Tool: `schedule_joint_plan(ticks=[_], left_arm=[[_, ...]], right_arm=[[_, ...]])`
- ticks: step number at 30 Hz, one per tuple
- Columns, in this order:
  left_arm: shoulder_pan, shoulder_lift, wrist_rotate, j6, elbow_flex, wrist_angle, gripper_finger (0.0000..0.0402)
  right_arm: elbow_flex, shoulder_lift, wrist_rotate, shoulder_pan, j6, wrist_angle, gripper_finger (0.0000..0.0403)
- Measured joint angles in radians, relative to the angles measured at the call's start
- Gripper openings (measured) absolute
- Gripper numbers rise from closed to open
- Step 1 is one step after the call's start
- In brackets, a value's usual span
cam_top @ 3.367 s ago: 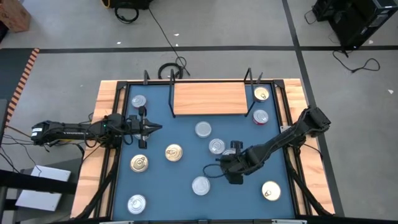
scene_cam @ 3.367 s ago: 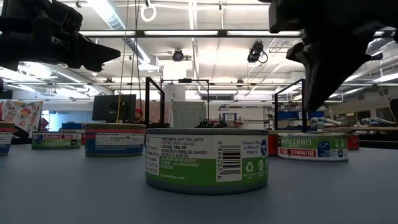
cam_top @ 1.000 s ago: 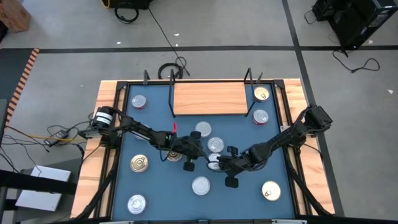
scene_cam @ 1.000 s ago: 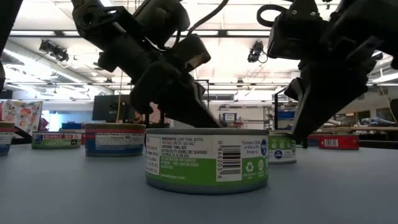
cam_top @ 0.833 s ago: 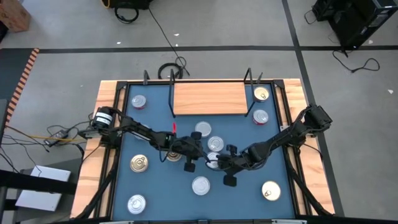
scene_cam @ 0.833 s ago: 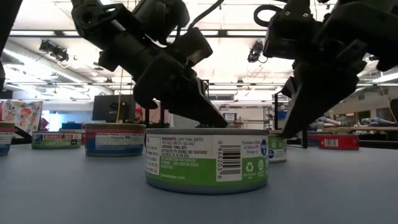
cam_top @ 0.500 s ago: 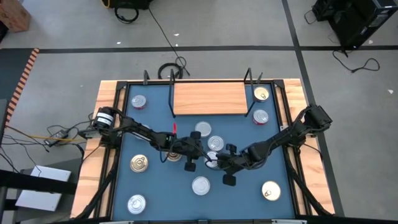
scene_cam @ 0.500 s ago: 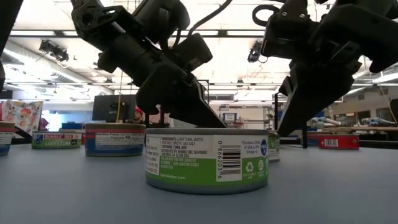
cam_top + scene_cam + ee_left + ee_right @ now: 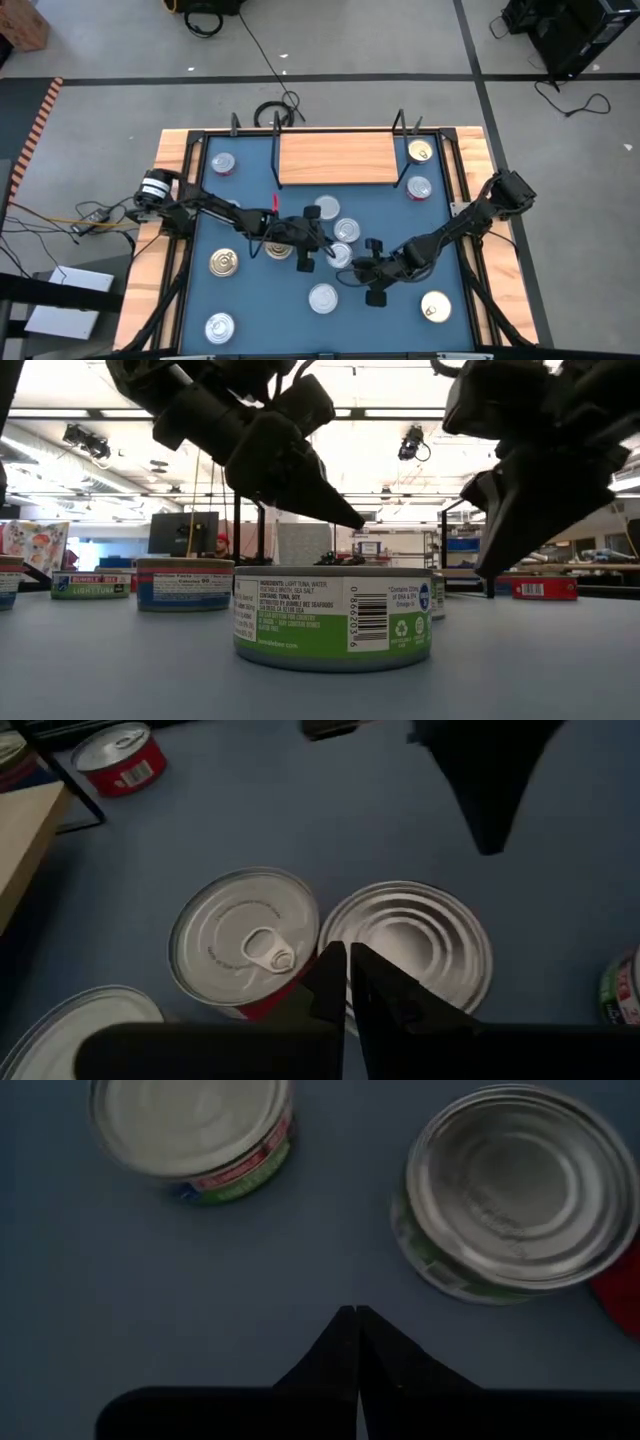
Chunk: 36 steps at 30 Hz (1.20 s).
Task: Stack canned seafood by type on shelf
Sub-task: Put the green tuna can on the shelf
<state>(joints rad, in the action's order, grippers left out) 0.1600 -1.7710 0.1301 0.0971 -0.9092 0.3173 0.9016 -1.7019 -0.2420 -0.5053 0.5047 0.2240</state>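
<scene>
Nearest in the low view, a green-labelled tin [image 9: 333,618] fills centre frame; it looks rigid, dense and slick-sided, so the curved wall should be pinched across its width, not the lid. Behind it, the left gripper [image 9: 322,250] and the right gripper [image 9: 352,270] are both clenched on nothing, mid-frame in the high view, beside clustered silver-lidded tins [image 9: 243,942]. Farthest, the shelf [image 9: 337,159] sits bare at upper centre.

Left wrist view: silver-lidded tin [image 9: 75,1020] cut by frame edge; green-sided tin [image 9: 625,990] likewise. Right wrist view: red tin [image 9: 618,1292] mostly cut off.
</scene>
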Motion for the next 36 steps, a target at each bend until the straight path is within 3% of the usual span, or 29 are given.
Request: schedule_joint_plan(ticks=[11,19,36], left_arm=[[-0.036,-0.019,-0.04,0.03,0.001,-0.043,0.0005],[-0.048,-0.079,-0.069,0.03,0.001,-0.018,0.0004],[-0.049,-0.078,-0.108,0.004,0.005,-0.022,0.0003]], right_arm=[[0.0,-0.11,-0.072,0.034,-0.034,-0.109,0.0006],[0.0,-0.11,-0.104,0.065,-0.027,-0.138,0.0006],[-0.001,-0.038,-0.212,0.068,0.015,-0.123,0.0006]])
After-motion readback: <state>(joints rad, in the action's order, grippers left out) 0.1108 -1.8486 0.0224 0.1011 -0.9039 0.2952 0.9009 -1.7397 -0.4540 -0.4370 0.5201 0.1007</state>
